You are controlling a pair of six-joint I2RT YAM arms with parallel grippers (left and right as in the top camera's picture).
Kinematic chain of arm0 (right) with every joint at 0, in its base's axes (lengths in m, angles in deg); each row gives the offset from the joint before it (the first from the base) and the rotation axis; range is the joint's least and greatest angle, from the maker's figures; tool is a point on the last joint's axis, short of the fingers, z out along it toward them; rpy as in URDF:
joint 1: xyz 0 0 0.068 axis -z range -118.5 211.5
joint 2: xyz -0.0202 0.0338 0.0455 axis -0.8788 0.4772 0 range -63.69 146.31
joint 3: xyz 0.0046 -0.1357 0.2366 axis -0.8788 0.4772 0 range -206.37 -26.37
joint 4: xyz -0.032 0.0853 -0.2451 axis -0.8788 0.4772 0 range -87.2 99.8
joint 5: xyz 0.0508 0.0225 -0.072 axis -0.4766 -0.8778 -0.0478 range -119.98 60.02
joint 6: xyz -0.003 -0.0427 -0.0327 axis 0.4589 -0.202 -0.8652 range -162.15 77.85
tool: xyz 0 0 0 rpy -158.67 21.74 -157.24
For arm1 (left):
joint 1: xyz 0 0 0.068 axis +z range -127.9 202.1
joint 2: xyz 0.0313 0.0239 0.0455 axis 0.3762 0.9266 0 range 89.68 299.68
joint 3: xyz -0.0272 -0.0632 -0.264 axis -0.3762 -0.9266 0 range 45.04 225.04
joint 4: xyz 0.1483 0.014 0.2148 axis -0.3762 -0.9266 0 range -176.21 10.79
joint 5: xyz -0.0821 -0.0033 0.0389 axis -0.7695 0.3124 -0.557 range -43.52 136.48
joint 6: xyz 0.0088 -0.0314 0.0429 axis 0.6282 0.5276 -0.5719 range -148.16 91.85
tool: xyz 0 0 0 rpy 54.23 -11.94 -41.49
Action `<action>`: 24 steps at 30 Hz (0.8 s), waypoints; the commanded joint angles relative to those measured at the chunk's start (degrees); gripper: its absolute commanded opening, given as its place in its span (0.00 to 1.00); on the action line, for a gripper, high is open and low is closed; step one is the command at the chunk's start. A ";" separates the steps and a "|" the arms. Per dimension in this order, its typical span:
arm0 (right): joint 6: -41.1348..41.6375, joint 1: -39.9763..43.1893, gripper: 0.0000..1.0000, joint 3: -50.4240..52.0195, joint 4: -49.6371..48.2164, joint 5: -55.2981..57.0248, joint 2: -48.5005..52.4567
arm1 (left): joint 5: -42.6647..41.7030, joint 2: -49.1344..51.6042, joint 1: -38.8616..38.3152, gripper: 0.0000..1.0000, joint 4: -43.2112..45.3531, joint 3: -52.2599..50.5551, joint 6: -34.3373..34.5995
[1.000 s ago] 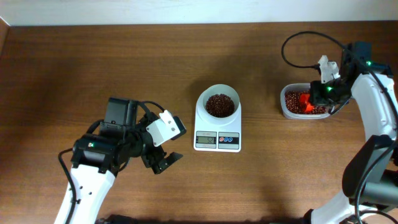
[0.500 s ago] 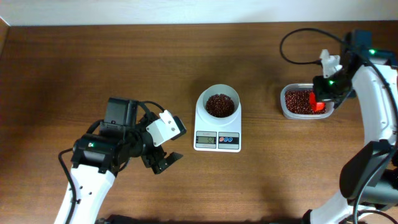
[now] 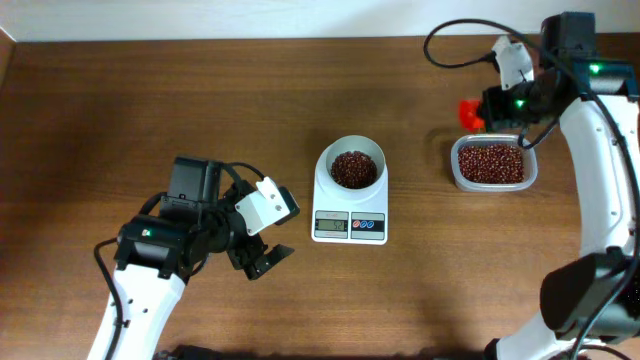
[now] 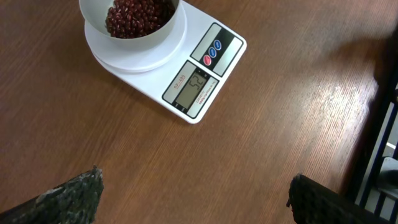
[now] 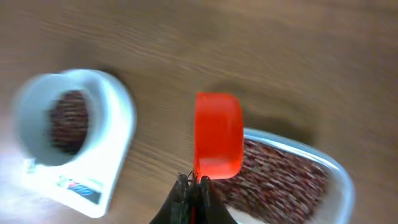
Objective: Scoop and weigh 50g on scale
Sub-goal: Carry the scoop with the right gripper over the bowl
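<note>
The dark brown, wood-grained tabletop [image 3: 150, 110] fills the overhead view. Near its middle stands the white scale [image 3: 350, 212], set square to the tabletop's edges. Its round bowl [image 3: 368, 152] is on the far side and its grey display [image 3: 331, 225] on the near side. To the scale's right and slightly farther back sits a clear rectangular tub [image 3: 454, 168], apart from the scale, with wood showing between them. In the left wrist view the scale lies flat on the wood, and light glints off the grain to its right.
</note>
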State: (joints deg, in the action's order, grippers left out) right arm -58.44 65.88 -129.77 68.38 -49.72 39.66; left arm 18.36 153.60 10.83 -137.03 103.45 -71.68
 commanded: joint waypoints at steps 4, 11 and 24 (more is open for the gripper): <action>-10.23 -12.72 0.04 -1.14 0.44 -10.82 -1.29 | -1.01 -0.13 0.24 0.99 0.07 0.94 -0.76; -10.54 -20.98 0.04 -0.55 1.44 -5.05 2.29 | -1.01 -0.13 0.24 0.99 0.07 0.94 -0.76; -10.51 -24.11 0.04 2.27 -2.80 1.29 9.60 | -1.01 -0.13 0.24 0.99 0.07 0.94 -0.76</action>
State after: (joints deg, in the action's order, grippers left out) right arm -68.32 42.93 -128.13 66.17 -53.72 48.78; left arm 18.36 153.60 10.83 -137.03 103.45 -71.68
